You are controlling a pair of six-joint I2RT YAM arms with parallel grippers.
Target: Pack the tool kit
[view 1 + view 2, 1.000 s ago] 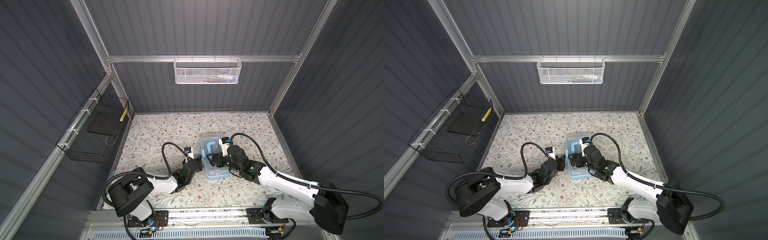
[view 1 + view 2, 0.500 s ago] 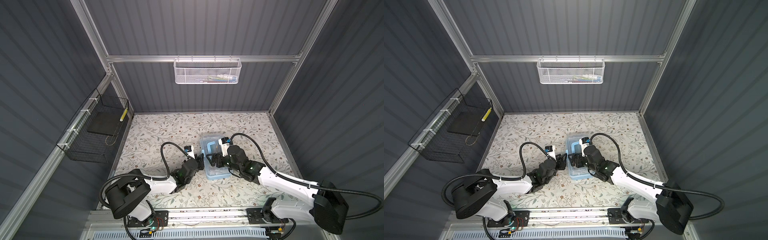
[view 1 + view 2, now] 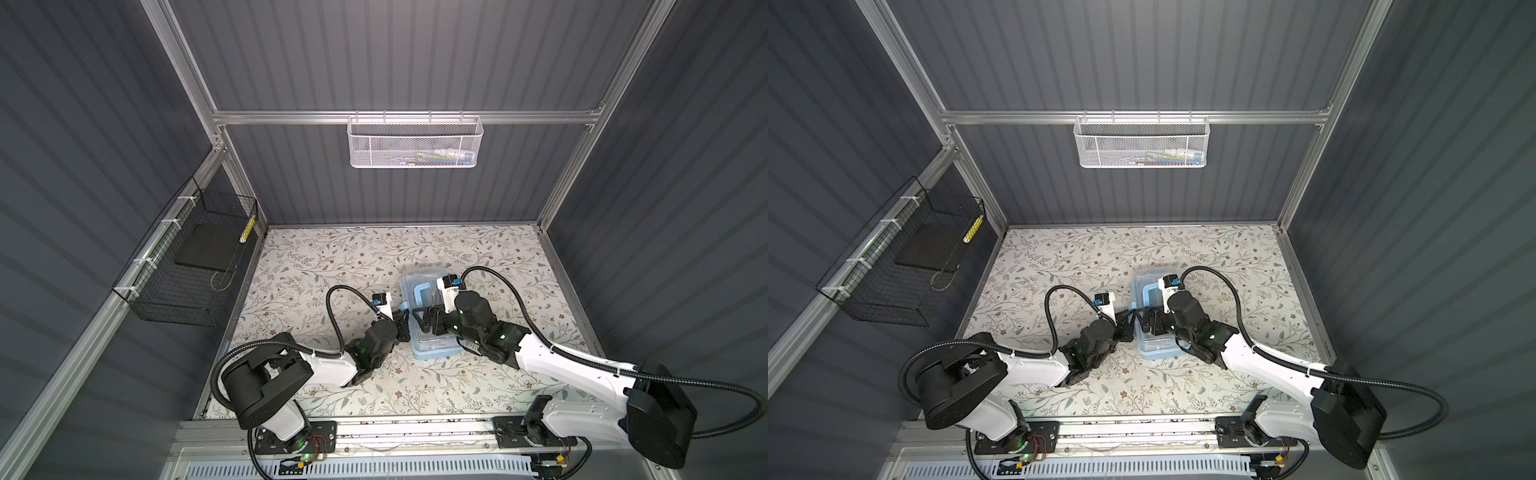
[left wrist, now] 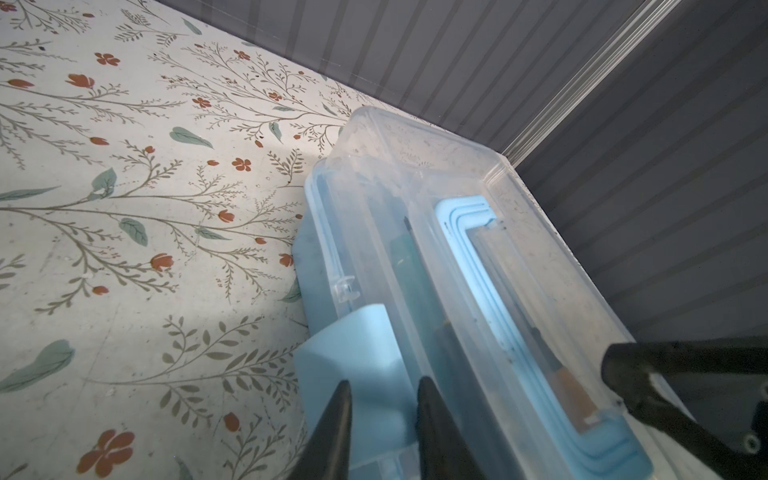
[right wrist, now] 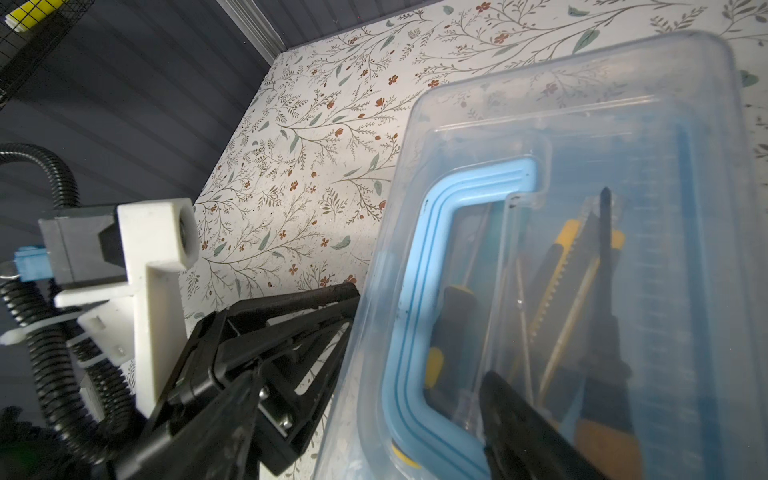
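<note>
L gripper (image 4: 384, 386) has been moved up to the tool box (image 3: 434, 347), mid floral tabletop (image 3: 332, 257), and narrowed astride its blue side latch (image 4: 365, 345); grip unconfirmed. R gripper (image 5: 372, 372) is held wide, empty, over clear lid (image 5: 582, 124). Latching judged begun.

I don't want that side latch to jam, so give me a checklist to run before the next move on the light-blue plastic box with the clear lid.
1. Clear lid on light-blue plastic box: ok.
2. Yellow-black utility knife under the lid: ok.
3. Light-blue side latch snapped shut: not ok, it sticks out.
4. Left gripper astride the latch: ok.
5. Left gripper's hold on the latch: cannot tell.
6. Right gripper open, holding nothing: ok.
</note>
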